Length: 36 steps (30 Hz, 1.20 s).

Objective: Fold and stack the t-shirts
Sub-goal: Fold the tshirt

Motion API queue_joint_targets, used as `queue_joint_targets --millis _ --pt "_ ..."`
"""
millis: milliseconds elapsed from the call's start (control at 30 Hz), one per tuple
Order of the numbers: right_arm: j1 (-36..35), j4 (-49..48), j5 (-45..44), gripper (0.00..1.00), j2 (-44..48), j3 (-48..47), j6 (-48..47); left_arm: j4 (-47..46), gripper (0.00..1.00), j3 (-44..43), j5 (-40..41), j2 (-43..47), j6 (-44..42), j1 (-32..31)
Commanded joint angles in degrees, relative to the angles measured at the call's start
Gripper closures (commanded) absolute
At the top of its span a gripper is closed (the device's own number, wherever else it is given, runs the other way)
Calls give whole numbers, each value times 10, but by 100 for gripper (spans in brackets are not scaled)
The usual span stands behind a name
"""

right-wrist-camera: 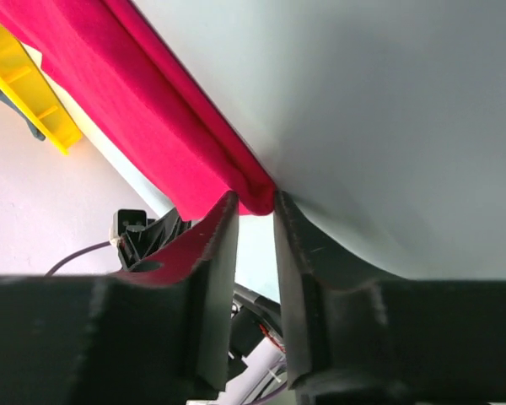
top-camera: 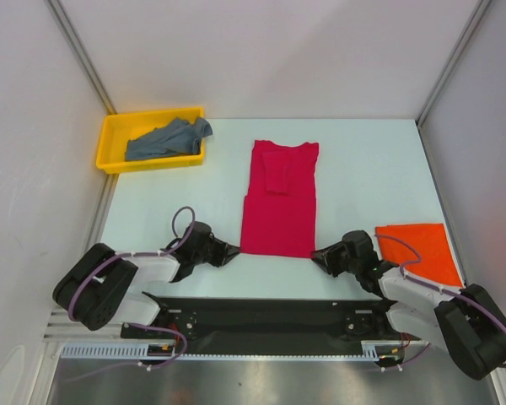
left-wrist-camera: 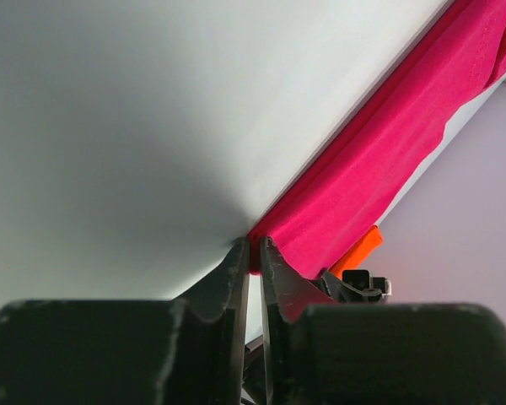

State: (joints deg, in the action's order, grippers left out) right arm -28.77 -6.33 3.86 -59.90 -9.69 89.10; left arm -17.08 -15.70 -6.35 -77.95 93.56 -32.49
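White table: left tool and right tool each clamp crimson-pink t-shirt hem.

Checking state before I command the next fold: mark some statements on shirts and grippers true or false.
1. The grey-blue t-shirt lies in the yellow tray. True.
2. The orange-red t-shirt sits stacked on the crimson-pink t-shirt. False: it lies apart, beside the right arm.
3. The left gripper and right gripper are at that shirt's near corners. True.
4. The crimson-pink t-shirt is bunched in a heap. False: it lies flat, sides folded in.
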Motion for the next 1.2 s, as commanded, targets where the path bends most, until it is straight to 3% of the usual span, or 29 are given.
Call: queue_joint_targets --millis 0,200,333,667,933,1033,1167 --pt "-1 4 -20 74 -17 6 -5 17 87 -7 13 -12 -18 -3" --pt "7 -13 -5 82 -47 -2 -26 1 95 -5 3 -21 -25 -1" --pt "14 -15 11 100 -50 -8 -45 13 100 -14 -9 -22 -50 8" --pt "-6 118 63 100 55 -16 -97 98 100 43 -15 98 -71 9" --pt "-96 262 39 100 188 -26 -83 238 100 53 -7 269 -92 -35" --pt "-128 313 29 100 230 -45 -109 295 100 17 6 314 -129 -47" --pt "-94 361 32 100 195 -147 -195 378 100 -93 32 267 -222 -47"
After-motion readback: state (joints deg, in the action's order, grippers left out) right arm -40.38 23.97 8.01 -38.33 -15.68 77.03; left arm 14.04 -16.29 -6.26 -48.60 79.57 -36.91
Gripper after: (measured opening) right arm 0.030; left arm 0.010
